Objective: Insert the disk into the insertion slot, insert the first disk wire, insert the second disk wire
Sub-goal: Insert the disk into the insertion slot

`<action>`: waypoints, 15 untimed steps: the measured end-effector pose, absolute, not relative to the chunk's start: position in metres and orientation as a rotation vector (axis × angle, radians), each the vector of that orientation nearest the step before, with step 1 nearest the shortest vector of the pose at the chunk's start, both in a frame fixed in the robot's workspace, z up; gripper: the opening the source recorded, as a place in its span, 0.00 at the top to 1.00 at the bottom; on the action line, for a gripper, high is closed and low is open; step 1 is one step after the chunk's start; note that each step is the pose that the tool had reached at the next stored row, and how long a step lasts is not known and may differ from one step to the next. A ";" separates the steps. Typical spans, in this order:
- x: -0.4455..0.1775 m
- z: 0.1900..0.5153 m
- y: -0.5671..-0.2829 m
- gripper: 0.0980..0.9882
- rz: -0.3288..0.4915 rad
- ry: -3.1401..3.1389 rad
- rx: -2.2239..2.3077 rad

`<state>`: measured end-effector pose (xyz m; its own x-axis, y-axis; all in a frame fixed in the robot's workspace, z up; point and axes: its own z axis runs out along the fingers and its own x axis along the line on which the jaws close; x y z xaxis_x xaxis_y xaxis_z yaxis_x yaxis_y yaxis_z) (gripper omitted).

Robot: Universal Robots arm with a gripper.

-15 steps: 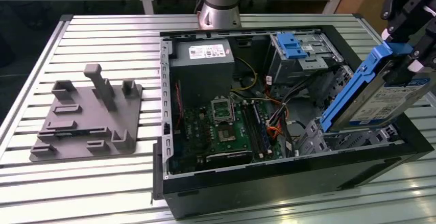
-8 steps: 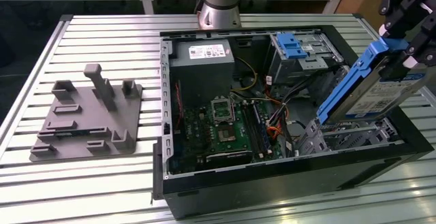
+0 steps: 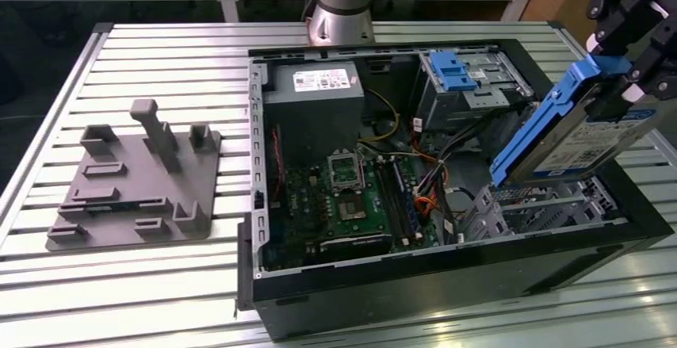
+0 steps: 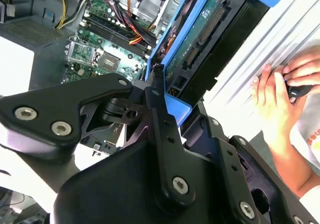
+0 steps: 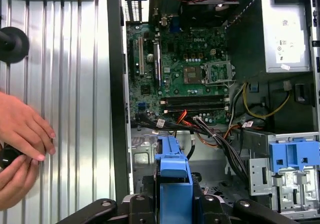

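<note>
Gripping the disk (image 3: 579, 138) by its blue bracket, the hand (image 3: 624, 94) holds it tilted above the open computer case (image 3: 423, 292) in the exterior view. The long axis slants down so the lower end hangs just over the insertion slot (image 3: 540, 209), not yet inside. In the second wrist view the hand (image 4: 167, 102) is clamped on the bracket's near end and the disk (image 4: 210, 29) runs straight away from it. In the first wrist view the disk (image 5: 172, 176) stands edge-on directly ahead of the hand (image 5: 172, 206), a bundle of wires (image 5: 210, 129) lying beyond it.
</note>
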<state>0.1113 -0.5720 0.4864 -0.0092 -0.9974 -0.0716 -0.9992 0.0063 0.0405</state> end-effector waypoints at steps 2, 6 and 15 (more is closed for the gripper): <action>0.111 0.486 -0.572 0.70 0.118 2.187 -2.217; 0.111 0.486 -0.572 0.70 0.100 2.140 -2.249; 0.114 0.486 -0.572 0.70 0.096 2.137 -2.250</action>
